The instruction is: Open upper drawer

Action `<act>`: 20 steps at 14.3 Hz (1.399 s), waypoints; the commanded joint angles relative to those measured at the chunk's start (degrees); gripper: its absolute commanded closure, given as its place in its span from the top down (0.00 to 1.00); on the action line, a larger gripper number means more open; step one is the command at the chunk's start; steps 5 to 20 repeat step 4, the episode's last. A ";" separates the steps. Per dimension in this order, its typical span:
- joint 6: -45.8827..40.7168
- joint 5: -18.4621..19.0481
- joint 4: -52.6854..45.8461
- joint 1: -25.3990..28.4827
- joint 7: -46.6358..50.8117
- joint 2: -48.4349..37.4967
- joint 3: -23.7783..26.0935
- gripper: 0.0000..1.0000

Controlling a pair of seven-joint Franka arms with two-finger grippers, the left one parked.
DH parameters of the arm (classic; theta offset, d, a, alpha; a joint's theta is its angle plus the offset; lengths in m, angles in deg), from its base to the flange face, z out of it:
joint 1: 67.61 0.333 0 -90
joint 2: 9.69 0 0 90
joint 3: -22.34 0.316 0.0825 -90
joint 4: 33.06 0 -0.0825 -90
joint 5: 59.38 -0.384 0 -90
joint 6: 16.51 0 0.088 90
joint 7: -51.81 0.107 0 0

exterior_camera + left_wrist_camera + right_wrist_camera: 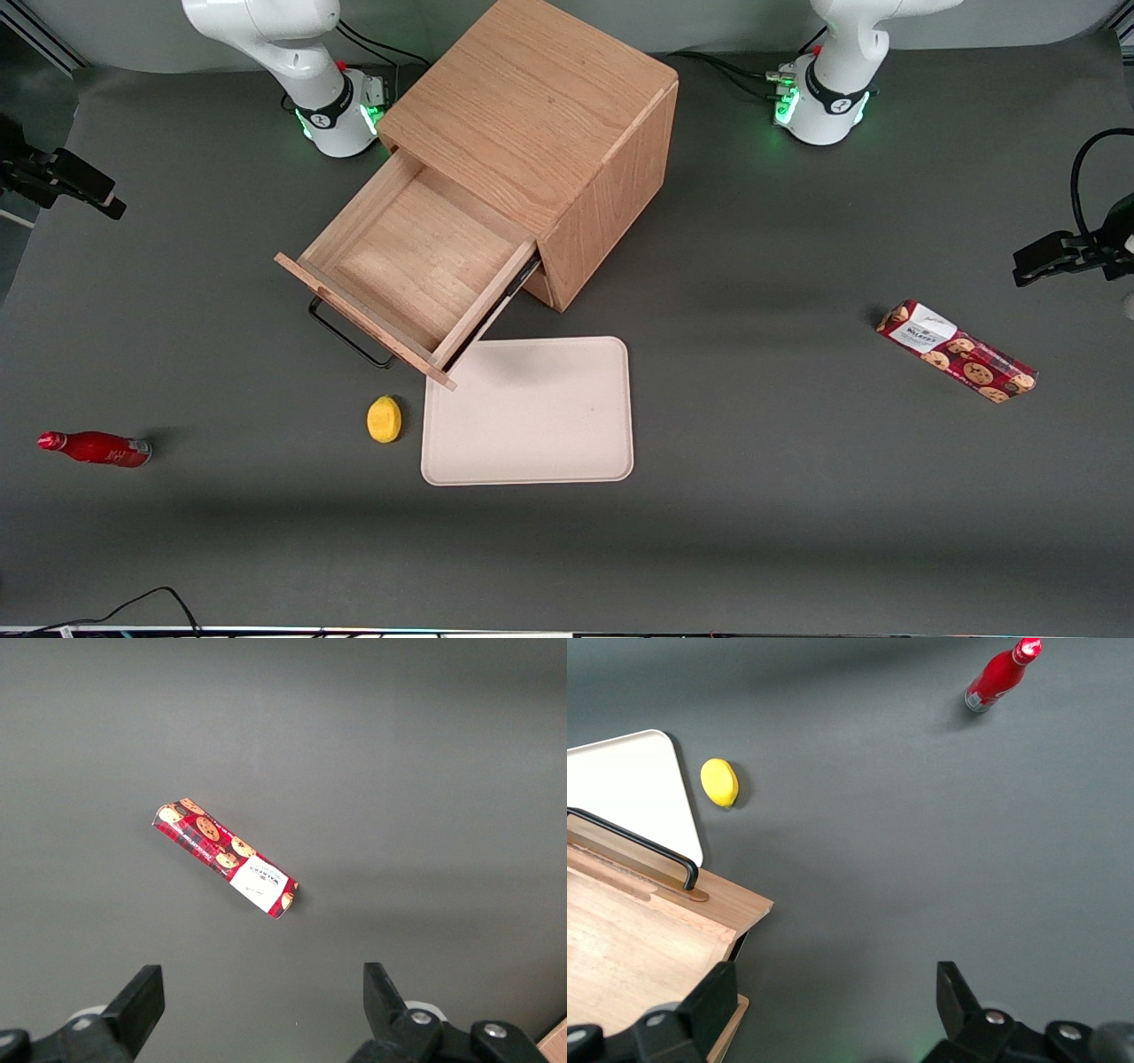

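**Grey worktop, upper drawer standing open**

Dark grey matting covered the whole worktop (797, 532). One oak cabinet (532, 106) sat at the end farthest from the front camera, turned at an angle between the two arm bases. Its upper drawer (416, 257) stood pulled well out toward the camera, with the bare wooden floor exposed and nothing inside. One black bar handle (345, 337) ran along the front panel. The panel's nearer corner overhung a corner of the single cream tray (540, 425), which lay flat, nearer the camera than the cabinet.

The gripper (833, 1019) hung above bare matting beside the drawer's front corner, toward the working arm's end. It was clear of the handle and touching nothing. Its fingers (709, 1005) were spread wide with empty space between them. My reading: with the drawer this far out the task looked complete, and spread fingers clear of the handle suited that.

Count of loose items:
- One yellow lemon (384, 418), just beside the tray.
- One red bottle (93, 447), standing upright toward the working arm's end.
- One red cookie pack (957, 350), toward the parked arm's end.
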 commanded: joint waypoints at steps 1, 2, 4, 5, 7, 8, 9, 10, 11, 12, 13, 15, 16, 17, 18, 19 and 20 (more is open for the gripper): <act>-0.17 1.70 0.73 0.50 1.44 0.09 0.22 1.00; -0.17 1.70 0.73 0.50 1.44 0.27 0.22 1.00; -0.17 1.70 0.73 0.50 1.44 0.53 0.22 1.00; -0.17 1.70 0.73 0.50 1.44 0.53 0.22 1.00; -0.17 1.70 0.73 0.50 1.44 0.53 0.22 1.00; -0.17 1.70 0.73 0.50 1.44 0.53 0.22 1.00; -0.17 1.70 0.73 0.50 1.44 0.53 0.22 1.00; -0.17 1.70 0.73 0.50 1.44 0.53 0.22 1.00; -0.17 1.70 0.73 0.50 1.44 0.53 0.22 1.00; -0.17 1.70 0.73 0.50 1.44 0.53 0.22 1.00; -0.17 1.70 0.73 0.50 1.44 0.53 0.22 1.00; -0.17 1.70 0.73 0.50 1.44 0.53 0.22 1.00; -0.17 1.70 0.73 0.50 1.44 0.53 0.22 1.00; -0.17 1.70 0.73 0.50 1.44 0.53 0.22 1.00; -0.17 1.70 0.73 0.50 1.44 0.53 0.22 1.00; -0.17 1.70 0.73 0.50 1.44 0.53 0.22 1.00; -0.17 1.70 0.73 0.50 1.44 0.53 0.22 1.00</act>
